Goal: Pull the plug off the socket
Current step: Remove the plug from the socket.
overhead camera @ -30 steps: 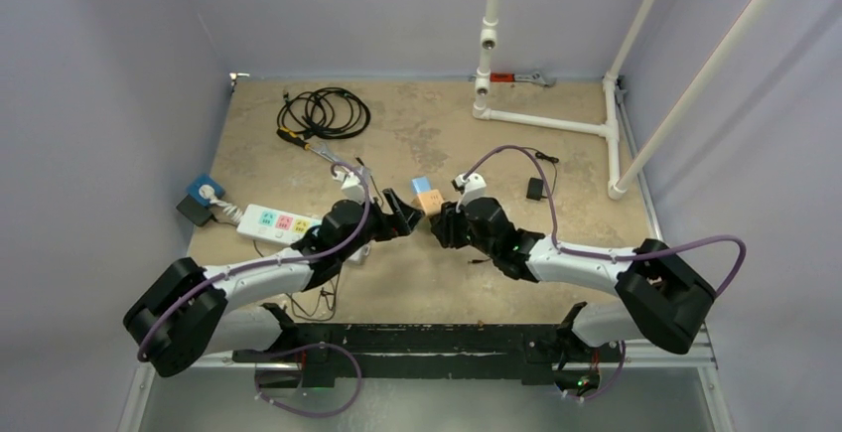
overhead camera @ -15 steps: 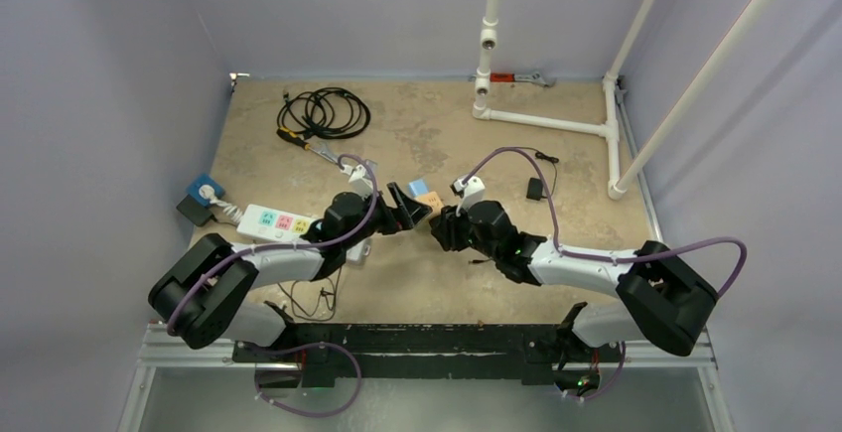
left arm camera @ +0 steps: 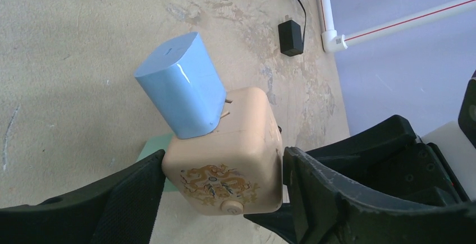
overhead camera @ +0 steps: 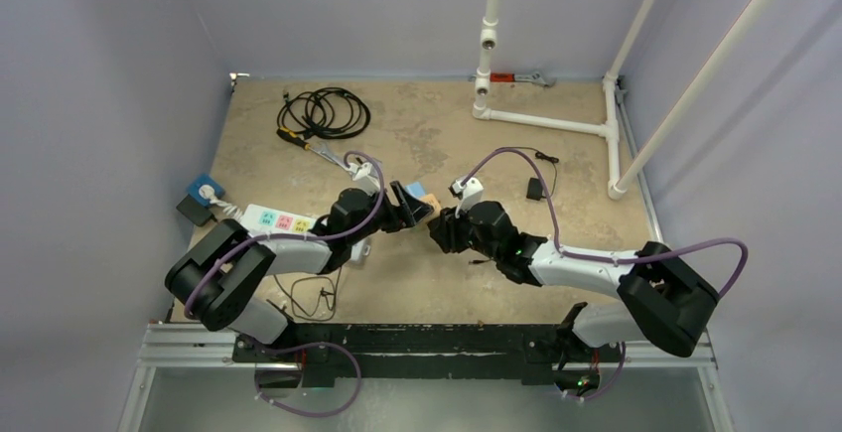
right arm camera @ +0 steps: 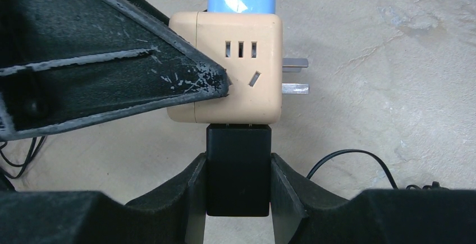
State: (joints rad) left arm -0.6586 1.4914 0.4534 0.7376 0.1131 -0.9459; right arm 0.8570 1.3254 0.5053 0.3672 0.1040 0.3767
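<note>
A beige cube socket [left arm camera: 227,154] with a dragon print is held off the table between my left gripper's [left arm camera: 222,168] jaws, which are shut on its sides. A light blue plug [left arm camera: 179,87] sticks out of one face, tilted. In the right wrist view the cube [right arm camera: 238,64] has a black plug [right arm camera: 238,168] in its near face, with a thin gap showing its prongs. My right gripper [right arm camera: 238,199] is shut on this black plug. From above the two grippers, left [overhead camera: 412,204] and right [overhead camera: 439,225], meet at mid-table.
A white power strip [overhead camera: 280,221] lies left of the grippers, with a blue outlet block [overhead camera: 204,192] beyond it. A coiled black cable [overhead camera: 323,111] and a screwdriver [overhead camera: 298,139] lie far left. A black adapter [overhead camera: 535,189] and a white pipe frame [overhead camera: 541,119] are at the right.
My left arm's rear links have swung forward onto the table and its gripper has turned with the cube, hiding more of it from above. The right arm has barely moved.
</note>
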